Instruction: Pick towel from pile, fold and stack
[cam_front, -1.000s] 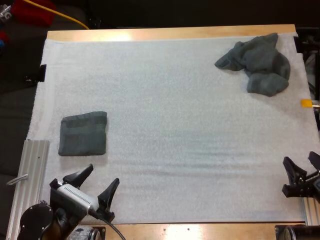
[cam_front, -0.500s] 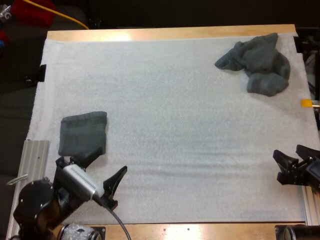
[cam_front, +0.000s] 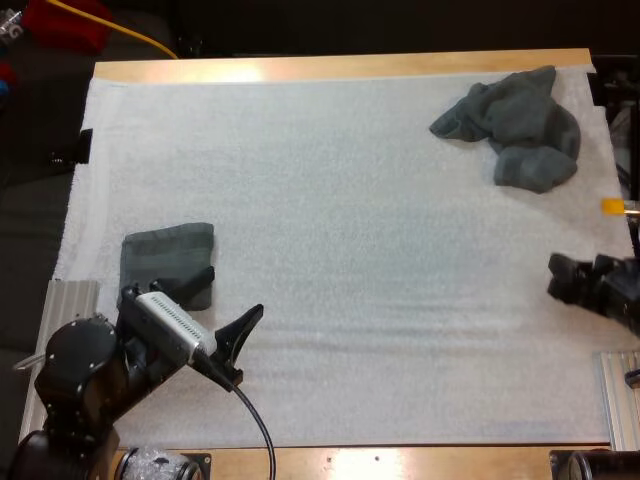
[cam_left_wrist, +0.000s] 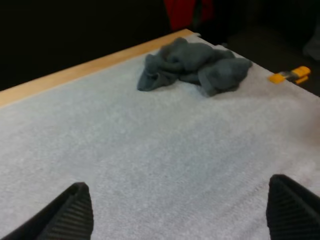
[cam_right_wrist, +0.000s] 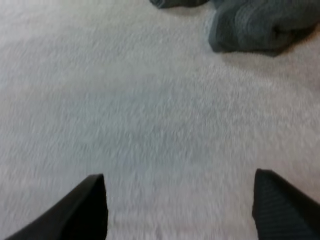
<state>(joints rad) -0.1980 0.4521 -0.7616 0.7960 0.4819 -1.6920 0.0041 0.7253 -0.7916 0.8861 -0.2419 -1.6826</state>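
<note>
A white mat (cam_front: 350, 200) is spread over the wooden table (cam_front: 340, 66), and most of the tabletop is covered by it in the high view. The crumpled towel (cam_front: 515, 125), dark grey-green, is seen in the upper right of the frame. It is bunched into uneven folds on the mat, close to the mat's far and right edges. The folded towel (cam_front: 165, 262) is found at the left of the frame, a little below the middle, laid flat as a neat near-square near the mat's left edge. The two towels are separated by a wide stretch of bare mat.

The left gripper (cam_front: 230, 295) is placed in the lower left of the frame, just beside the folded towel's lower right corner. The towel's lower edge is overlapped by one finger in the high view, but the towel is not touched. In the left wrist view the fingers (cam_left_wrist: 72, 212) are spread wide apart and nothing is held between them. The crumpled towel is seen far beyond them, across bare mat, near the table's wooden edge.

The right gripper (cam_front: 578, 275) is seen at the right edge of the frame, below the middle, over the mat's right border and well below the crumpled towel. In the right wrist view its fingers (cam_right_wrist: 85, 210) are parted wide, with only bare mat between them, and nothing is gripped. The near side of the crumpled towel is seen ahead of them, clear of both fingers
</note>
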